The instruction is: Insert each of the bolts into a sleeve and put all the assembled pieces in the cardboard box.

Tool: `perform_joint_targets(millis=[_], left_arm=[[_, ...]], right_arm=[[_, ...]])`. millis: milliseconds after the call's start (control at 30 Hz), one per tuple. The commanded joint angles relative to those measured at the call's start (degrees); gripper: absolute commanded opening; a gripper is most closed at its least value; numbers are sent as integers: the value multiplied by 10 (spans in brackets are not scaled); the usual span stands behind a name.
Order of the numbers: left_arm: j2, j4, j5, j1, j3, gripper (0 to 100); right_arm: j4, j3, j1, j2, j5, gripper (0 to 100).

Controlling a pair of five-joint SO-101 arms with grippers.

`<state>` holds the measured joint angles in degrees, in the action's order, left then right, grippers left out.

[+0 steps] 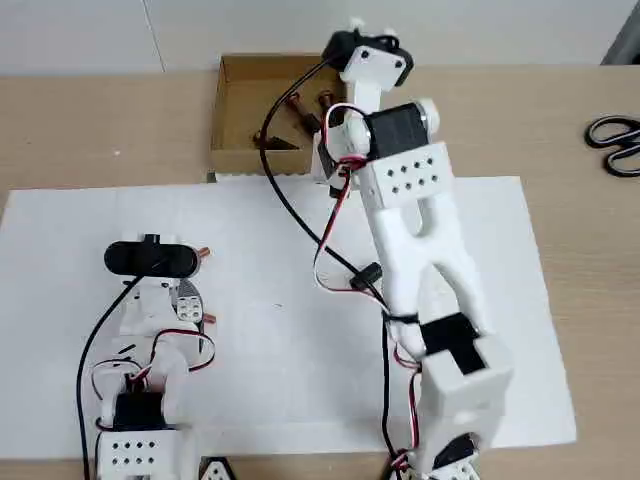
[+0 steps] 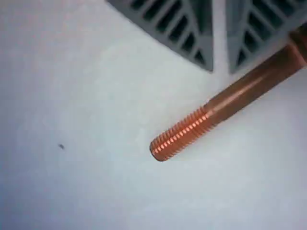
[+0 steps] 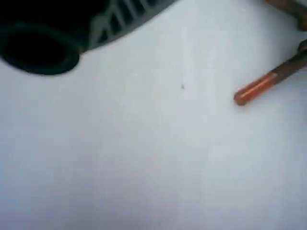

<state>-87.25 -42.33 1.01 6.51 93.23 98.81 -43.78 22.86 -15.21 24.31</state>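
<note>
A copper bolt (image 2: 211,112) lies on the white paper (image 1: 300,350), its threaded end free and its shaft running past one of my left gripper's grey fingers (image 2: 192,33). My left gripper (image 2: 219,69) hovers low over the paper with its fingers drawn together to a thin slit and nothing between them. From above, the left gripper (image 1: 193,300) shows copper ends (image 1: 205,252) beside it. My right gripper (image 1: 328,160) is at the near edge of the cardboard box (image 1: 232,110), which holds several copper pieces (image 1: 300,112). The right wrist view shows the bolt (image 3: 261,84) on the paper.
Black scissors (image 1: 615,140) lie at the table's far right. The right arm's black cable (image 1: 300,225) trails across the paper. A small dark speck (image 1: 280,305) marks the paper's middle.
</note>
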Motion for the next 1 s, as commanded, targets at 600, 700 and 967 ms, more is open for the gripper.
perform_joint_targets(millis=[600,700,967], left_arm=[[1,-433,-24,5,-496,7],[2,-469,-25,22,-523,7],[251,-471,-59,131,-568,7]], right_arm=[[3,662,-183,614,-50,2],[-2,746,-197,685,-48,2],[-86,876,-208,810,-48,2]])
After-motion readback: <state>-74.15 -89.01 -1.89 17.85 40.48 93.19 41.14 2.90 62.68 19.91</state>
